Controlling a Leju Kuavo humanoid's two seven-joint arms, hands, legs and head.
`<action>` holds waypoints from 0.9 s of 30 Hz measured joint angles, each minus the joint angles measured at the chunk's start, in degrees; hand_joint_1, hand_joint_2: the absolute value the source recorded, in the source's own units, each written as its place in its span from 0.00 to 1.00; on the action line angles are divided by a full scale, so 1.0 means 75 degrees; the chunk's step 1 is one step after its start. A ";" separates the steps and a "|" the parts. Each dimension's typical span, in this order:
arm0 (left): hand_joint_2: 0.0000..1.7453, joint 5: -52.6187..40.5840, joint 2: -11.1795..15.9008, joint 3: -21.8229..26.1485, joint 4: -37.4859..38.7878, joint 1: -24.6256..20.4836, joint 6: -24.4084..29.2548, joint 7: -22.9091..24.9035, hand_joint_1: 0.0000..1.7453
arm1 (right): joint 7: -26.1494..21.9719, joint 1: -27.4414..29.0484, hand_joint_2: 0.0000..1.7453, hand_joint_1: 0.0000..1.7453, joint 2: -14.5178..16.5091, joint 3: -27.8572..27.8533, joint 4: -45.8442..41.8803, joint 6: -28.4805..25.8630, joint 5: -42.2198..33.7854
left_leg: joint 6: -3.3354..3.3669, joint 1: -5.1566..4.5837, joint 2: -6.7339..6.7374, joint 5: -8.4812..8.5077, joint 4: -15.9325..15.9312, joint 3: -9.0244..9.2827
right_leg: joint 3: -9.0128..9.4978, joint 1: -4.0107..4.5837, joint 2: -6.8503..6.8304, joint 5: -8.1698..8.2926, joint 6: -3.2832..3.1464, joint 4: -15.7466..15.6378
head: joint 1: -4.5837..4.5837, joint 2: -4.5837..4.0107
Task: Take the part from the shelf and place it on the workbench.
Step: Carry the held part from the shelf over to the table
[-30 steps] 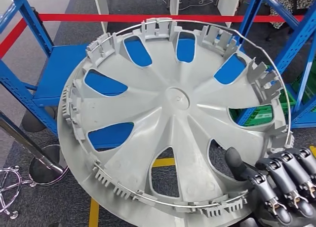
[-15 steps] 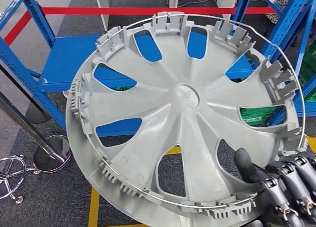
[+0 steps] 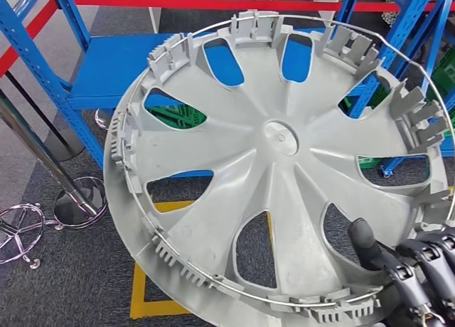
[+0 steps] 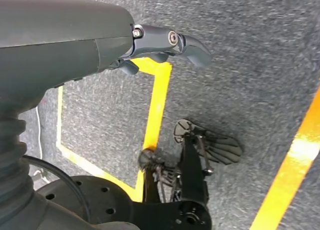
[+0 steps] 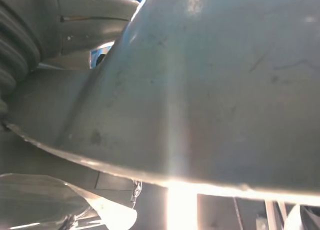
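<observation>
The part is a large grey plastic wheel cover (image 3: 279, 170), seen from its inner side in the head view: a round hub at its middle, spokes with cut-out windows between them, rows of clip tabs round the rim and a thin wire ring (image 3: 161, 234) running through those tabs. It is held tilted in the air, above the grey carpeted floor (image 3: 80, 284).

The right hand (image 3: 413, 277) holds the wheel cover at its near right edge: the thick thumb lies on the inner face beside one of the windows, and the dark fingers wrap round the rim next to it. In the right wrist view the smooth outer face of the cover (image 5: 211, 90) lies close against the camera.

The left hand (image 4: 166, 42) hangs over the carpet, holding nothing, its fingers loosely extended.

Behind the wheel cover stands blue steel shelving (image 3: 107, 78), its flat blue shelf showing to the cover's left and through the upper windows. A green crate (image 3: 177, 116) shows through a window on the left. A red barrier tape (image 3: 161, 1) runs across beyond the cover. Yellow floor tape (image 3: 141, 298) lies below the cover's near edge, and chrome post bases (image 3: 80, 199) stand on the carpet to its left.

No brand, label or writing can be read anywhere.
</observation>
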 joint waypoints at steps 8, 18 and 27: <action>1.00 -0.0160 -0.0050 0.0000 0.0000 0.0036 -0.0098 -0.0121 0.00 | -0.0056 -0.0009 1.00 1.00 0.0057 -0.0085 -0.0039 0.0000 -0.0010 | -0.0324 0.0063 -0.0022 -0.1229 0.1571 -0.0459 | -0.0297 -0.0004 -0.0078 0.0313 -0.0362 -0.0367 | -0.0044 0.0000; 1.00 -0.0308 -0.0058 0.0000 -0.0001 0.0027 -0.0124 -0.0264 0.00 | -0.0050 0.0000 1.00 1.00 0.0077 -0.0173 -0.0141 0.0000 -0.0025 | -0.0075 0.0004 -0.0042 -0.0811 -0.0097 0.1052 | -0.1138 -0.0007 -0.0111 0.0804 -0.0118 -0.0035 | -0.0042 0.0000; 1.00 -0.0398 -0.0121 0.0000 -0.0001 -0.0006 -0.0192 -0.0377 0.00 | -0.0038 0.0013 1.00 1.00 0.0081 -0.0281 -0.0219 0.0000 -0.0088 | 0.0089 0.0044 0.0039 -0.0320 -0.0004 0.0324 | -0.1322 -0.0045 -0.0022 -0.0187 0.0097 0.1765 | 0.0063 0.0000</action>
